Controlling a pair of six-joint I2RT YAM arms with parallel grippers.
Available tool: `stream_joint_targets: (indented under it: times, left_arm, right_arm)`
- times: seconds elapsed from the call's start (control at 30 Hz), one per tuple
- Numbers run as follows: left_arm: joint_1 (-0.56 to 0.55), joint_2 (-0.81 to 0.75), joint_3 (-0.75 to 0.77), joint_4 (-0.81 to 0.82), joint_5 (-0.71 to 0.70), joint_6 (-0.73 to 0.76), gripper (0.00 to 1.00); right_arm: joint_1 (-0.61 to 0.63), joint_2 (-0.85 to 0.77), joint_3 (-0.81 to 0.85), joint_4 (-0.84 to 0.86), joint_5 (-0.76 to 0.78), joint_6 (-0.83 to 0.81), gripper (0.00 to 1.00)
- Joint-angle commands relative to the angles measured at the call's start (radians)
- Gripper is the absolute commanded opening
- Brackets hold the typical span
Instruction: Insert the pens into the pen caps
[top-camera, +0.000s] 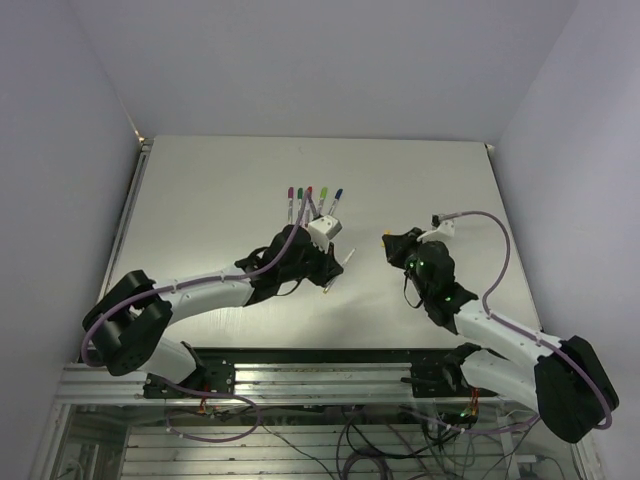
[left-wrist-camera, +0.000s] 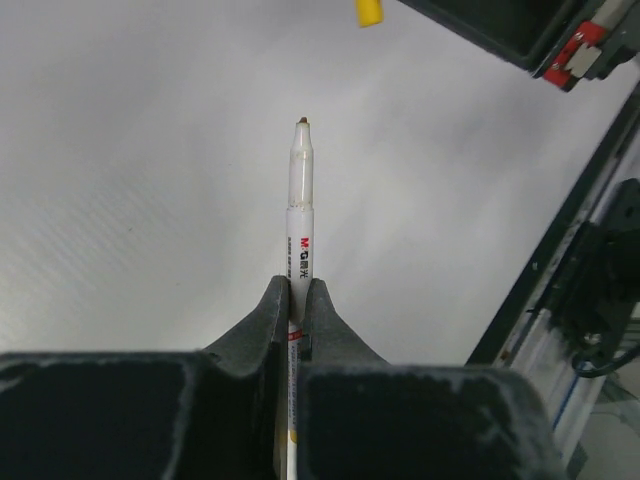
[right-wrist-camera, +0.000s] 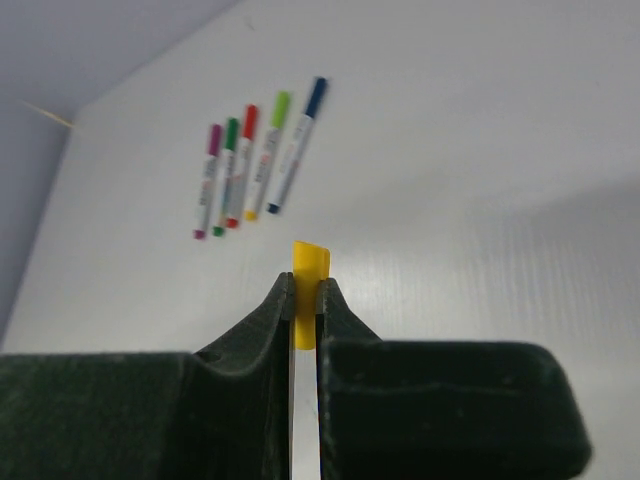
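While left tool (left-wrist-camera: 297, 288) holds a pen (left-wrist-camera: 301, 200), capped pens (right-wrist-camera: 250, 165) lie beyond.

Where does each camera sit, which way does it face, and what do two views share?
Top external: above and behind the bases, looking down on the table; both arms, the left gripper and the right gripper show.
Left wrist: on the left arm, looking along the left fingers at the uncapped pen they clamp.
Right wrist: looking past the right fingers, shut on the yellow cap, toward the capped pens.
Shared: both wrist views show the yellow cap.
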Motion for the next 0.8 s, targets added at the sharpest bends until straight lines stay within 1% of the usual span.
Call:
stream_joint_targets:
  times: [0.0,0.1,0.2,0.47,0.77]
  left_arm:
    - [0.005,-0.028,-0.047,0.240,0.111,-0.043,0.07]
    - [0.003,-0.026,-0.079,0.347,0.149,-0.076,0.07]
    - [0.003,-0.023,-0.091,0.407,0.168,-0.097,0.07]
    - [-0.014,-0.001,-0.066,0.423,0.164,-0.111,0.07]
    - [-0.024,0.012,-0.058,0.437,0.144,-0.120,0.07]
  right_arm:
    - [-0.004,-0.066,-0.079,0.312,-0.064,-0.060,0.00]
    - [-0.004,-0.096,-0.132,0.454,-0.084,-0.065,0.00]
    - [-0.004,-0.106,-0.166,0.550,-0.111,-0.071,0.00]
    - [-0.004,-0.059,-0.232,0.789,-0.179,-0.019,0.00]
    - [-0.001,0.012,-0.264,0.914,-0.236,0.044,0.00]
